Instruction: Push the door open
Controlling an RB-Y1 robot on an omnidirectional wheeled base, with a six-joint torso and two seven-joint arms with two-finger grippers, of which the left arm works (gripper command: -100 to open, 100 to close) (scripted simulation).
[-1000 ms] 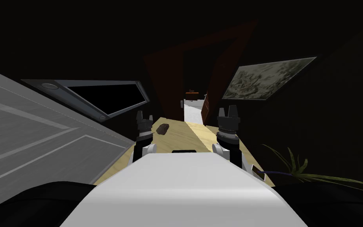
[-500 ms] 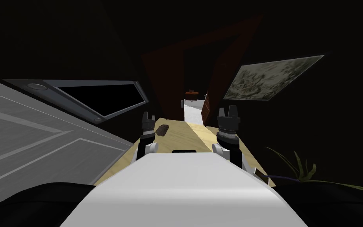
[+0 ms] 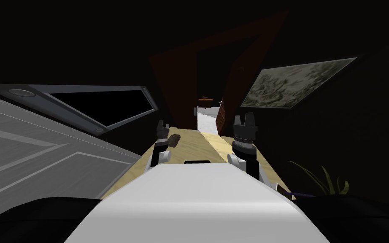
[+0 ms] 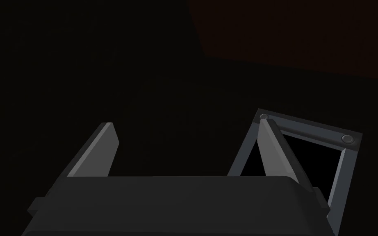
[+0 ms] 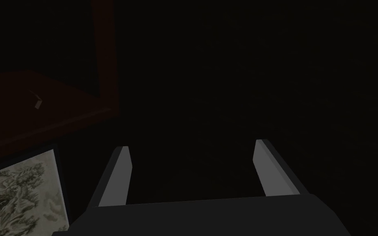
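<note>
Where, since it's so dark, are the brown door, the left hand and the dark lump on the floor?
brown door (image 3: pixel 220 118), head view, on the leaf's face.
left hand (image 3: pixel 163 125), head view, between its fingertips.
dark lump (image 3: pixel 173 139), head view, its middle.

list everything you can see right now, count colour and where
door: 1, red-brown, ajar at the hallway's far end
door frame: 1, dark red-brown, around that door
panelled door: 1, grey, close on my left
frame: 1, grey, black area inside, beyond the panelled door
picture: 1, grey-green landscape, right wall
small object: 1, dark brown, on the floor beside the left gripper
floor: light wood, hallway
plant: 1, green leaves, low on my right
left gripper: 1, grey fingers, open
right gripper: 1, grey fingers, open
</note>
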